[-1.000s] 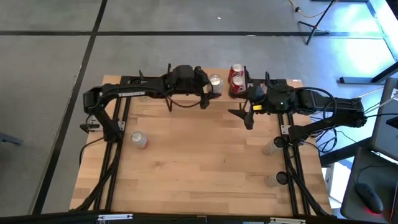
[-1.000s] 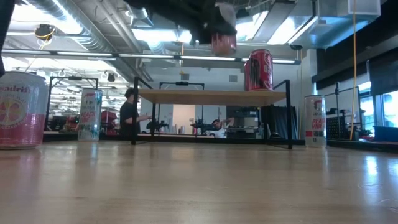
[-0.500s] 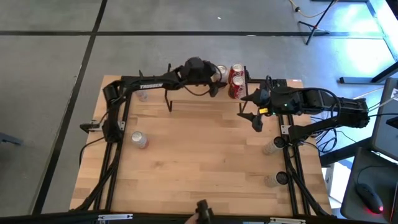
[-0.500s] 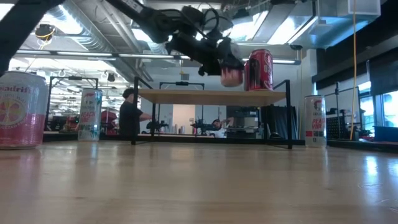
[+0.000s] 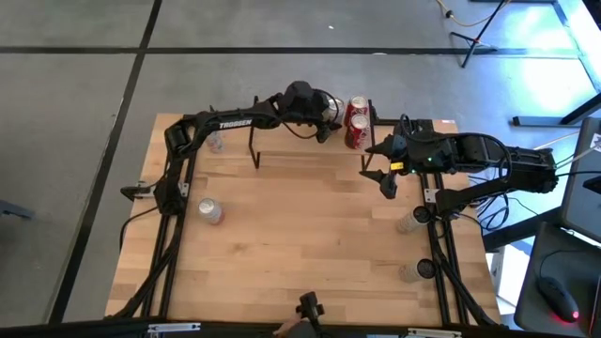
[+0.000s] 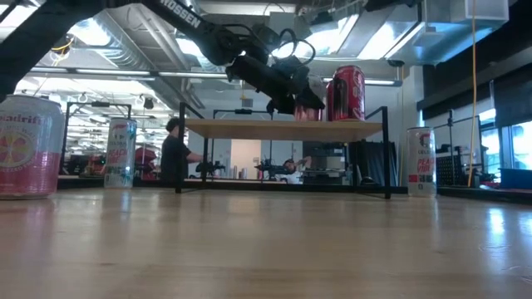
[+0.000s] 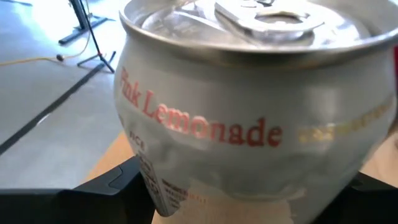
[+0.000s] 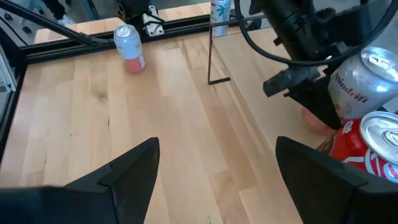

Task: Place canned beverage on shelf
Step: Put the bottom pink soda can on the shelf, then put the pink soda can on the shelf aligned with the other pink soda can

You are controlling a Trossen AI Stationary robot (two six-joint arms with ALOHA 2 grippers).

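The canned beverage (image 8: 357, 81), silver and pink and marked "Pink Lemonade" (image 7: 249, 124), is in my left gripper (image 5: 324, 115), which is shut on it. It is at the far right part of the shelf (image 6: 283, 129), a low wooden top on thin black legs (image 5: 255, 150). Two red cans (image 5: 357, 117) stand on the shelf right beside it; one shows in the low view (image 6: 345, 93). My right gripper (image 5: 377, 171) hangs open off the shelf's right end, its fingers empty (image 8: 217, 180). My left gripper pinches the can's side walls (image 7: 140, 168) between its two fingers, low on the body (image 8: 323, 102). The fingers slant down from the table's left. The can tilts a little, top up. Its pink bottom (image 6: 306, 113) is level with the shelf top; whether it rests there, I cannot tell.
Loose cans stand on the table: one at the left (image 5: 209, 210), one near the far left corner (image 5: 216, 143), two along the right rail (image 5: 410, 222). A person works in the room behind (image 6: 173, 149). The table's middle and near part is bare wood.
My left gripper has carried the can toward the far edge and down. The can has come from well above the shelf to the level of the shelf top, close beside the red cans.
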